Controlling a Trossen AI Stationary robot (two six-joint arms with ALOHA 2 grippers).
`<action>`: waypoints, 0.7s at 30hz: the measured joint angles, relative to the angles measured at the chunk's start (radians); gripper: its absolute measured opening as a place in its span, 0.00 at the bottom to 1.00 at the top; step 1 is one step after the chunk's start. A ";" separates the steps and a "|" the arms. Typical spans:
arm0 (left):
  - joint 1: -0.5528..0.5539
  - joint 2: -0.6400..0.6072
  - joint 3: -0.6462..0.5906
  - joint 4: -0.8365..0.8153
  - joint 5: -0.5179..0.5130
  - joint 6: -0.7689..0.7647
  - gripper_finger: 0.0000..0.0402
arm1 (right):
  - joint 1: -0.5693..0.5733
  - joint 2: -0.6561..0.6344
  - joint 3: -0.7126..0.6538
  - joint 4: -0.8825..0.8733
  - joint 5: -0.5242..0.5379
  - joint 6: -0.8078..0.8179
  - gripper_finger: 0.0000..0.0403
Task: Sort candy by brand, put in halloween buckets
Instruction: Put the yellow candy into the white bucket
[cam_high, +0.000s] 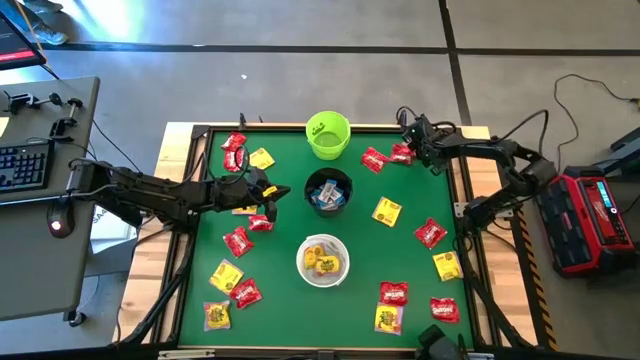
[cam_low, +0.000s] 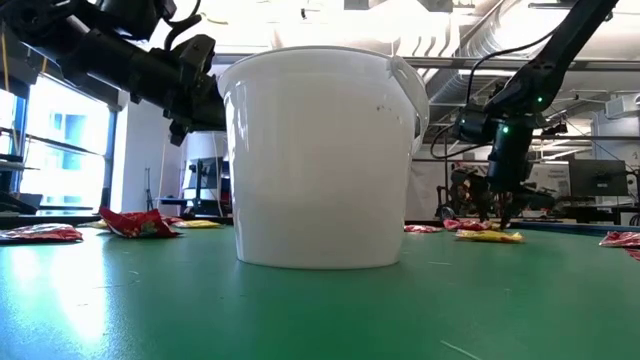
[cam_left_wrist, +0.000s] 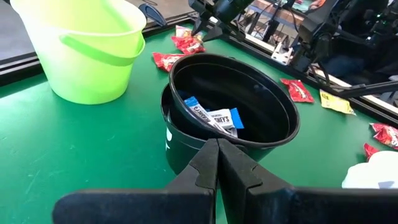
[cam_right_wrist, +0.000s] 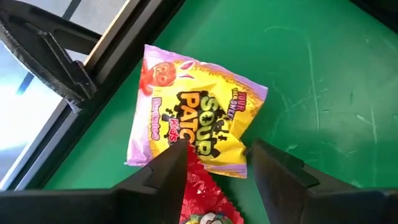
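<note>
Right tool (cam_right_wrist: 214, 165) poised over a yellow packet (cam_right_wrist: 193, 112) at the table's (cam_high: 280, 290) two-o'clock corner, beside red packets (cam_high: 375, 158).
Packets are light, thin, crinkly foil — slippery, soft; best pinched across a flat edge. Right tool's fingers stand apart; left tool (cam_left_wrist: 217, 168), pressed together and empty, faces the black pail (cam_high: 328, 190) at centre. Green pail (cam_high: 328, 135) at twelve, white pail (cam_high: 323, 260) at six — smooth rigid plastic.

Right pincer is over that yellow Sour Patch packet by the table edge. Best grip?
Come straight down on the Sour Patch packet, fingers across its near short end. It lies flat on the mat, partly under a red packet, so pinch only the yellow packet. The right pincer is open above that end.
</note>
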 joint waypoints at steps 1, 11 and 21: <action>0.000 0.000 0.000 0.000 0.000 0.000 0.00 | 0.000 0.000 0.000 -0.002 0.002 -0.004 0.41; 0.000 0.000 0.000 0.000 0.001 -0.001 0.00 | -0.001 0.000 0.000 -0.082 0.008 -0.005 0.05; 0.000 0.000 0.000 0.000 0.002 0.000 0.00 | 0.017 -0.072 0.000 -0.103 0.003 -0.003 0.01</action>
